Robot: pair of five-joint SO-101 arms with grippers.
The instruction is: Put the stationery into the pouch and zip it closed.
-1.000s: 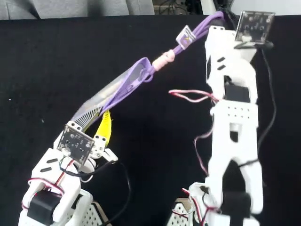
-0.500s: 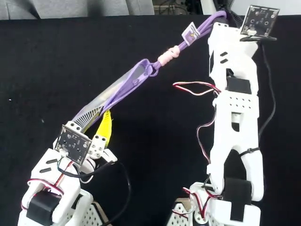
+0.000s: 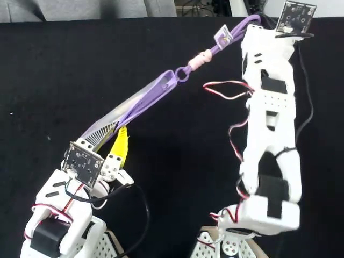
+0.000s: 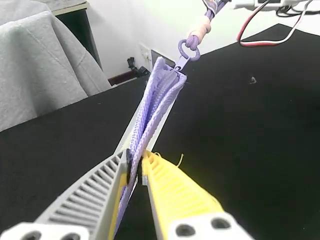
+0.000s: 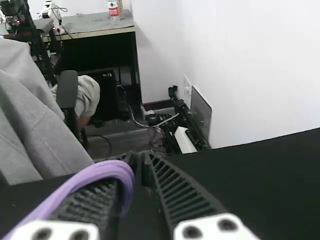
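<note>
Pouch: I saw the purple pouch [image 3: 137, 105] off the table [image 3: 54, 80], pulled taut in a slanted line from near left to far right.
Left gripper: my left gripper [image 3: 115, 134] sat near left, its grey and yellow fingers clamped on the pouch's near end; the wrist view [image 4: 134, 162] showed the fabric pinched edge-on between them.
Ring: a purple ring [image 3: 181, 74] hung at the pouch's far end, where the zip slider sat.
Cord: a purple cord [image 3: 236, 27] ran from the ring to the far right, carrying a pink bead [image 3: 202, 58] and a small tag [image 3: 223, 36].
Right gripper: my right gripper [image 3: 252, 20] was at the table's far right edge, fingers closed on the cord's end; its own view [image 5: 137, 162] showed the cord [image 5: 95, 175] running into the pinch.
</note>
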